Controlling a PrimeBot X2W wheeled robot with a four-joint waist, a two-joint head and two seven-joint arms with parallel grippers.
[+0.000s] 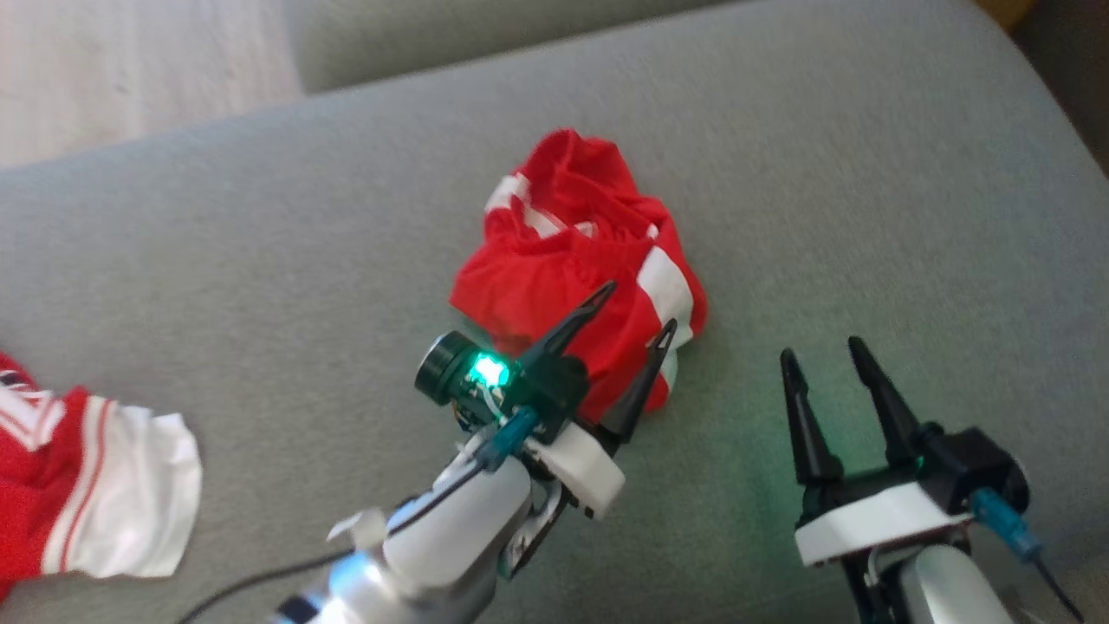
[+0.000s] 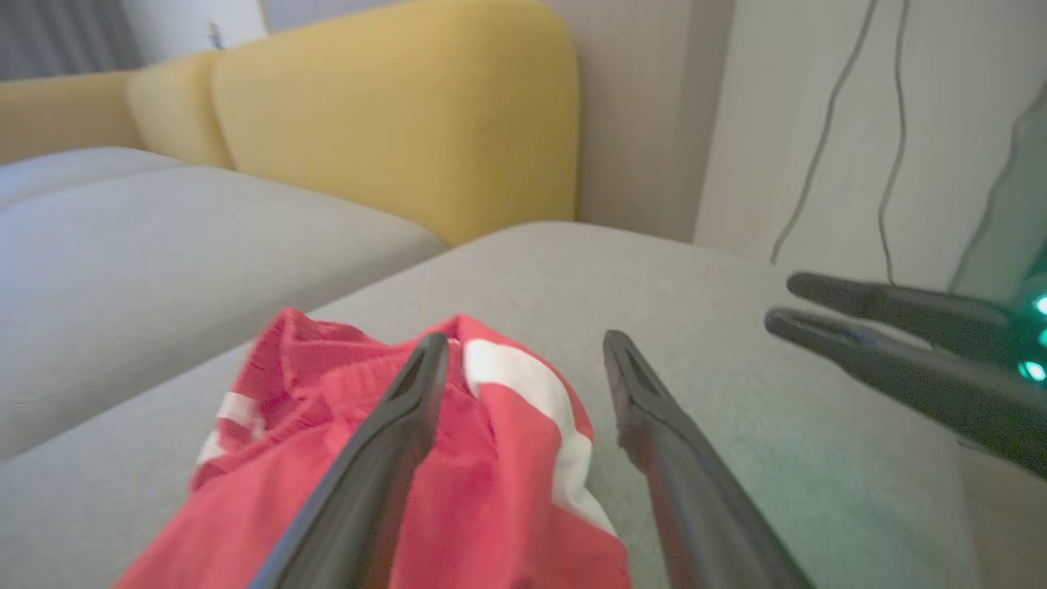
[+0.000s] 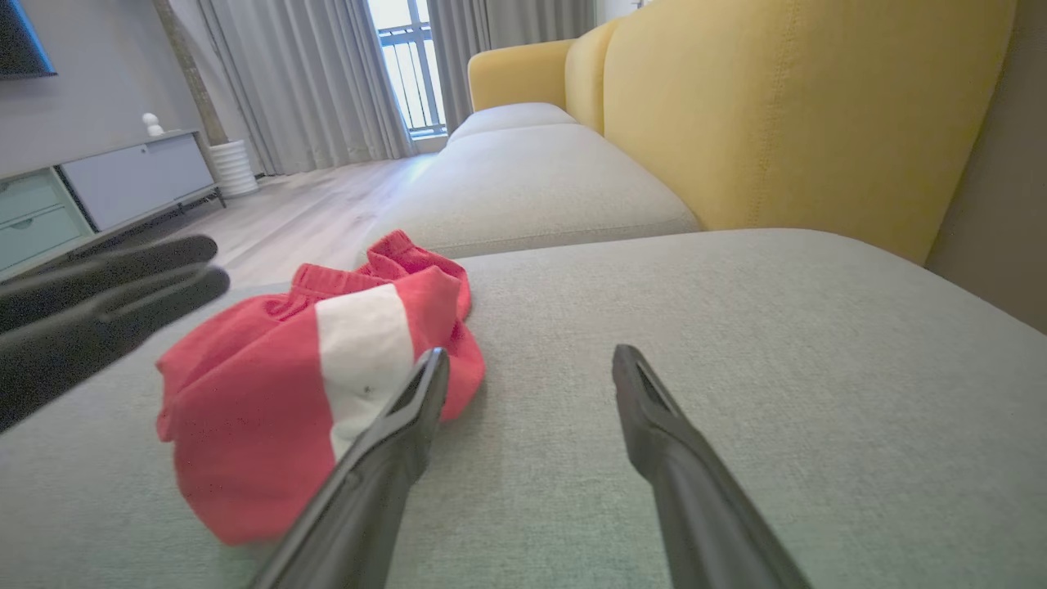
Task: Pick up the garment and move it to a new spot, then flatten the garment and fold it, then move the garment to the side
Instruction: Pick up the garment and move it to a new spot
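**At the left pincer's tips: garment bunched, nothing gripped**

Left pincer: fingers spread wide and holding nothing. It is poised over the near edge of the red garment. In its wrist view one finger lies over the red cloth and the other over bare grey cushion, so the white-striped edge sits roughly between them.

Right pincer: also wide and empty, hovering over bare cushion. The garment is off to its left, just beside its left finger and not between the fingers.

My read: the garment is a crumpled heap, so flattening isn't done yet. The step in hand looks like getting a hold to spread it.

How to do it well:
- Left: come down on the striped edge and pinch one layer at the hem, not the bulk. A fistful of folds will just drag the lump.
- Keep the tips shallow so the outer finger doesn't bite the cushion fabric.
- Right: shift left to a separate edge of the heap, well apart from the left's grip point, then draw the two apart, low over the cushion.
- The pincers are near each other, so watch finger clearance when both close in.
- A second red-and-white garment lies far out to the left pincer's left. Leave it.
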